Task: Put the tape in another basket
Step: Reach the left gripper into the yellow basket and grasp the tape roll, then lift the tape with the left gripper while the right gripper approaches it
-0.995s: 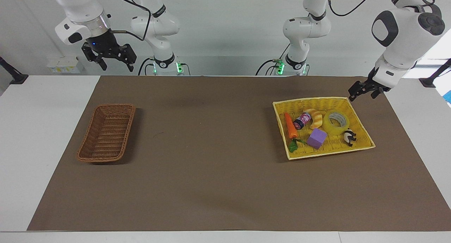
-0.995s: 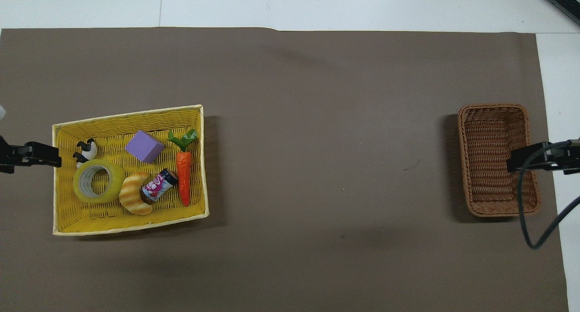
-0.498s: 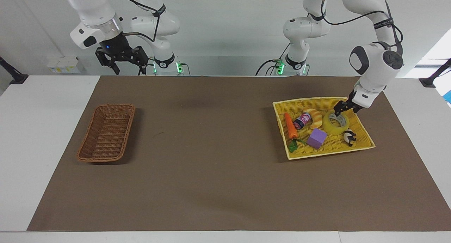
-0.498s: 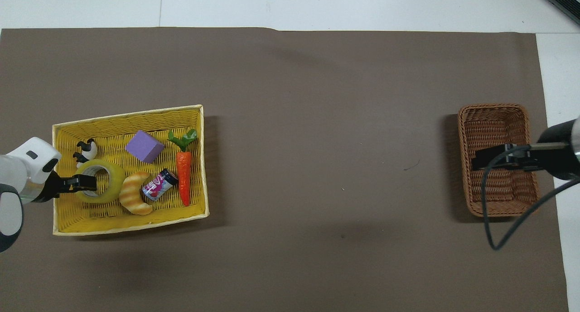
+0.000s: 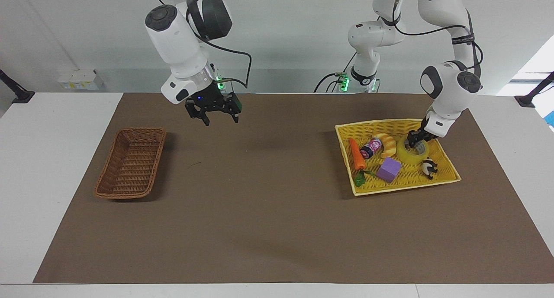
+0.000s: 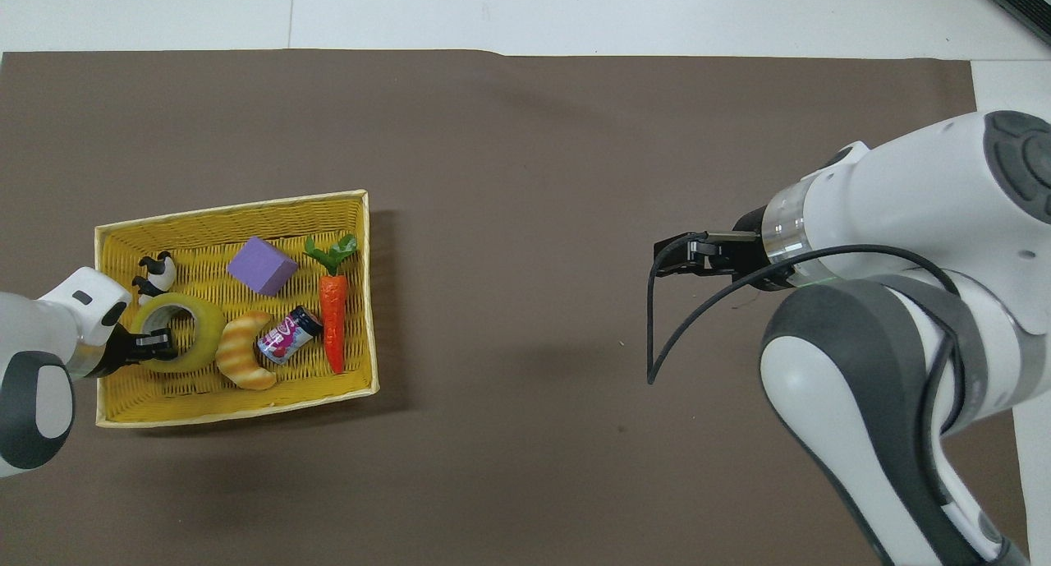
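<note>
The tape (image 5: 419, 154) is a yellow translucent roll lying flat in the yellow tray-basket (image 5: 389, 123), at the left arm's end of the table. It also shows in the overhead view (image 6: 199, 333). My left gripper (image 5: 416, 140) is down on the tape's rim, on the side nearer the robots, and shows in the overhead view (image 6: 149, 344) too. The brown wicker basket (image 5: 132, 161) stands empty at the right arm's end; in the overhead view my right arm hides it. My right gripper (image 5: 213, 115) hangs open and empty over the bare mat between the two baskets.
In the yellow tray-basket with the tape lie a croissant toy (image 5: 388, 145), a small can (image 5: 372, 147), a carrot (image 5: 356, 154), a purple block (image 5: 388, 169) and a black-and-white animal toy (image 5: 429, 167). A brown mat (image 5: 268, 211) covers the table.
My left gripper came over the yellow tray-basket and dropped onto the tape's rim. My right gripper swung from over the brown basket toward the middle of the mat and lower.
</note>
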Action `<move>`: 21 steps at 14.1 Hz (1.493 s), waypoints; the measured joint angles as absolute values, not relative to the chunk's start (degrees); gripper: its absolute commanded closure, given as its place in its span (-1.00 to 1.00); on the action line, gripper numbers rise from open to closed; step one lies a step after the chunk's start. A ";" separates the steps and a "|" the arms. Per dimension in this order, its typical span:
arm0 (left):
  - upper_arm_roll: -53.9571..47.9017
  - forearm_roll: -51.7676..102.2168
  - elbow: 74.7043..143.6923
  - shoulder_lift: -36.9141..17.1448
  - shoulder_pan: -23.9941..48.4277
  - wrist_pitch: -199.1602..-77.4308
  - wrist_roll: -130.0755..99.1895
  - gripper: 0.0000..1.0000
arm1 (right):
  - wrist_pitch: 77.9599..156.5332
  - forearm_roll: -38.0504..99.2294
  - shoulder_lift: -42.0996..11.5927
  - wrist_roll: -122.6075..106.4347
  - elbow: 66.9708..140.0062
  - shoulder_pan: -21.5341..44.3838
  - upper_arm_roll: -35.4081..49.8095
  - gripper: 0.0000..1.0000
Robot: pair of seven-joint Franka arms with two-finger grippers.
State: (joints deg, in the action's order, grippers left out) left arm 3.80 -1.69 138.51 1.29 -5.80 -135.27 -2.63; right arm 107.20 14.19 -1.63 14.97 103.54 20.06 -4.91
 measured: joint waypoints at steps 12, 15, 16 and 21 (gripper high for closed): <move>2.73 -1.69 116.24 0.70 -2.58 -112.81 -6.82 1.00 | 119.27 16.85 -6.56 20.17 103.85 33.41 -4.68 -1.00; 2.46 -1.60 111.33 0.25 1.86 -109.98 -6.99 1.00 | 123.40 22.14 -8.59 20.20 103.85 36.28 -4.55 -1.00; 2.37 -1.39 110.26 -0.16 3.67 -109.43 -7.49 1.00 | 124.29 23.51 -9.19 20.21 103.84 37.20 -4.52 -1.00; 1.87 6.64 108.35 -2.04 12.40 -109.35 -14.91 1.00 | 124.59 24.19 -9.69 20.66 103.75 37.77 -4.80 -1.00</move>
